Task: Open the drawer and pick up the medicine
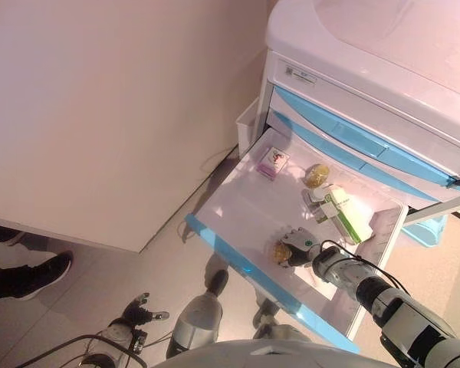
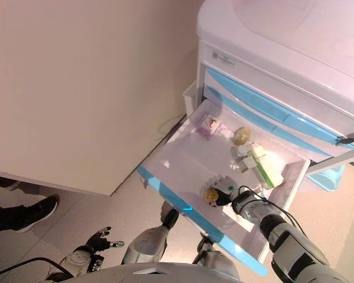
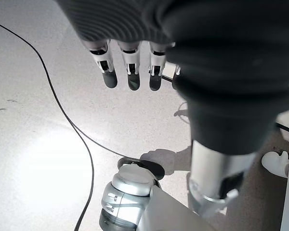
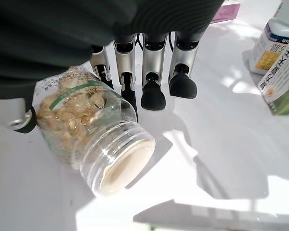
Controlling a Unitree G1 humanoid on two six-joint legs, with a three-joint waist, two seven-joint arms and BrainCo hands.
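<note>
The white drawer (image 1: 238, 261) with a blue front stands pulled open from the white cabinet (image 1: 353, 46). My right hand (image 1: 300, 245) reaches into it near the front edge. Its thumb and fingers are curled round a clear bottle of yellow capsules (image 4: 91, 130), which lies on its side, mouth toward the wrist camera; the bottle also shows in the left eye view (image 1: 282, 251). Whether the bottle is off the drawer floor I cannot tell. My left hand (image 1: 134, 310) hangs low by the floor with its fingers (image 3: 130, 67) straight and empty.
Further in the drawer lie a pink box (image 1: 274, 162), a second yellow bottle (image 1: 317, 175), a small white bottle (image 1: 316, 205) and a green-and-white box (image 1: 346, 216). A person's black shoes (image 1: 38, 276) stand at the left. A wall runs along the left.
</note>
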